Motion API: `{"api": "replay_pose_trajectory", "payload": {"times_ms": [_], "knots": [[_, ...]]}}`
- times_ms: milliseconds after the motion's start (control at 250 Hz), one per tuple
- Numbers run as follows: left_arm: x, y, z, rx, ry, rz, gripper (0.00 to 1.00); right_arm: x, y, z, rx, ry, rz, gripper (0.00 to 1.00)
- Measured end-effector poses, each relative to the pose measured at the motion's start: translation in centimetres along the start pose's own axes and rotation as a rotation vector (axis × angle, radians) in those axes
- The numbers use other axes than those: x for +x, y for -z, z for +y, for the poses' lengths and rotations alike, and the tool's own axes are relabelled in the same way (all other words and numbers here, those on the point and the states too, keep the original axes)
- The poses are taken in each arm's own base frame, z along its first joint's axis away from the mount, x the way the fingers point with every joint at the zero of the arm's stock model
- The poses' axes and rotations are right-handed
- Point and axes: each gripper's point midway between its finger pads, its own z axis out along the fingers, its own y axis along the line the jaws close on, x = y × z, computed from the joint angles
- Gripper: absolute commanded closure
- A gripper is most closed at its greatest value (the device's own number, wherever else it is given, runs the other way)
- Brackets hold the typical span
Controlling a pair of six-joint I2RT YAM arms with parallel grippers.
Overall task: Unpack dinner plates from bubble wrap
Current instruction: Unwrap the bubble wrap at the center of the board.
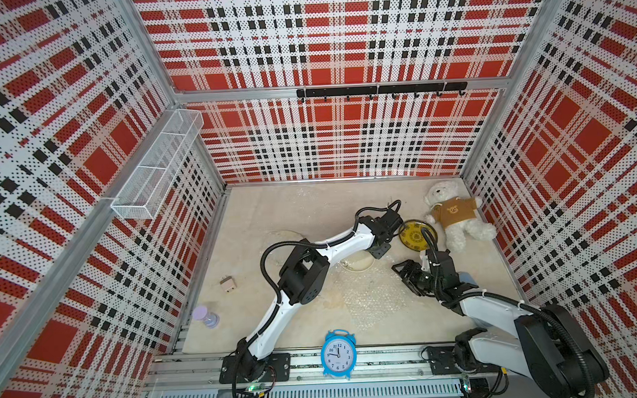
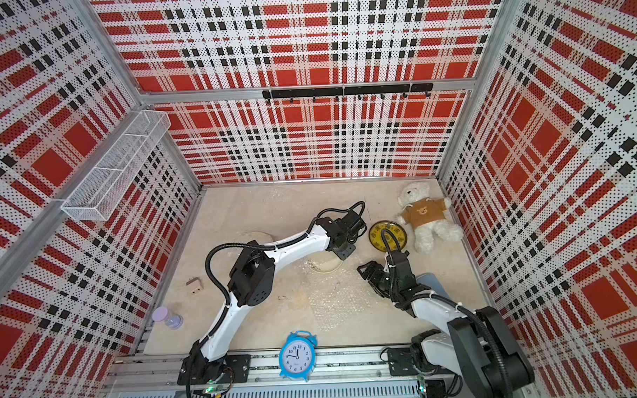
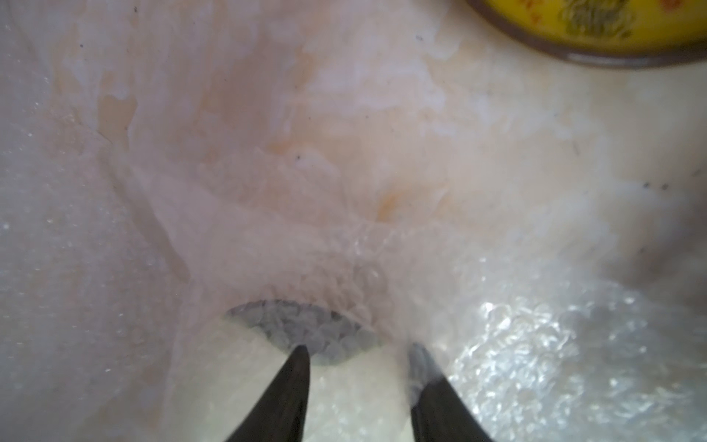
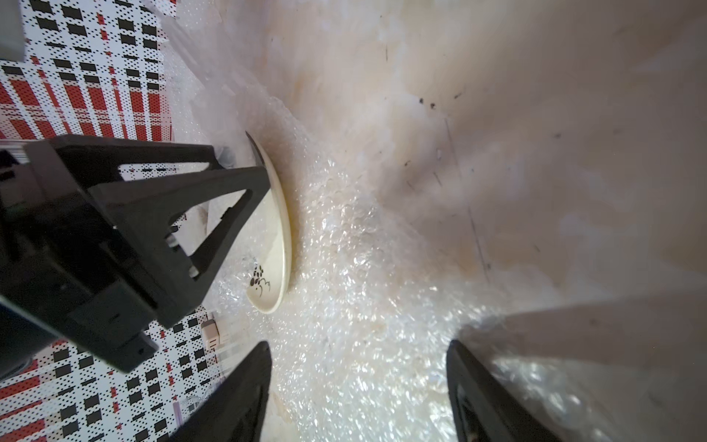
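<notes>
A cream plate (image 1: 361, 264) with a small dark mark (image 4: 258, 279) lies on crinkly clear bubble wrap (image 1: 371, 300) in the middle of the floor. My left gripper (image 1: 379, 251) points down at its far rim. In the left wrist view the left gripper (image 3: 359, 354) has its fingertips a little apart, with wrap and cream plate between them. One fingertip (image 3: 419, 358) shows only through the wrap. A yellow plate (image 1: 413, 236) with a dark rim lies bare just beyond. My right gripper (image 1: 403, 277) hovers open over the bubble wrap (image 4: 363, 287), holding nothing.
A white teddy bear (image 1: 452, 217) lies at the back right beside the yellow plate. A blue alarm clock (image 1: 338, 354) stands at the front edge. A purple hourglass (image 1: 206, 317) and a small beige plug (image 1: 228, 284) sit at the left. A faint round cream shape (image 1: 285, 235) shows behind the left arm.
</notes>
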Motion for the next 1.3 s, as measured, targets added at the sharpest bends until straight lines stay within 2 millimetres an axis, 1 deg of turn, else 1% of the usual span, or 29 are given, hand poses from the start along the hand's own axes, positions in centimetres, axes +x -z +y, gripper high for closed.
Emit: {"api": "replay_pose_trajectory", "payload": {"times_ms": [60,144,188,236,452,620,740,880,1028,1161,1301], "knots": [[-0.3,0.1,0.1,-0.001,0.004,-0.008,0.83,0.0,-0.1,0.1,-0.01,0.003,0.0,0.25],[-0.7,0.3,0.3,-0.002,0.005,-0.019,0.91,-0.1,-0.4,0.3,-0.023,0.007,0.0,0.26],[-0.8,0.3,0.3,-0.003,0.008,-0.023,0.93,-0.1,-0.5,0.4,-0.029,0.009,0.001,0.26],[-0.9,0.4,0.5,-0.004,0.01,-0.025,1.0,-0.2,-0.6,0.5,-0.034,0.011,-0.001,0.26],[-1.0,0.4,1.1,-0.007,0.014,-0.028,1.0,-0.4,-1.0,0.7,-0.053,0.022,-0.004,0.27],[-1.8,0.9,2.0,-0.011,0.016,-0.047,1.0,-0.5,-1.2,0.7,-0.06,0.033,-0.009,0.27],[-2.6,1.6,3.2,-0.015,0.026,-0.065,1.0,-0.5,-1.3,0.7,-0.066,0.044,-0.014,0.27],[-2.9,2.0,4.9,-0.009,0.041,-0.071,1.0,-0.5,-1.2,0.6,-0.069,0.052,-0.02,0.27],[-2.6,1.9,7.0,-0.007,0.069,-0.062,1.0,-0.5,-1.2,0.6,-0.071,0.056,-0.026,0.27],[-2.1,1.6,8.3,-0.007,0.087,-0.047,1.0,-0.5,-1.2,0.5,-0.075,0.06,-0.03,0.27],[-1.7,1.4,9.3,-0.01,0.101,-0.037,1.0,-0.6,-1.4,0.5,-0.085,0.064,-0.035,0.27]]}}
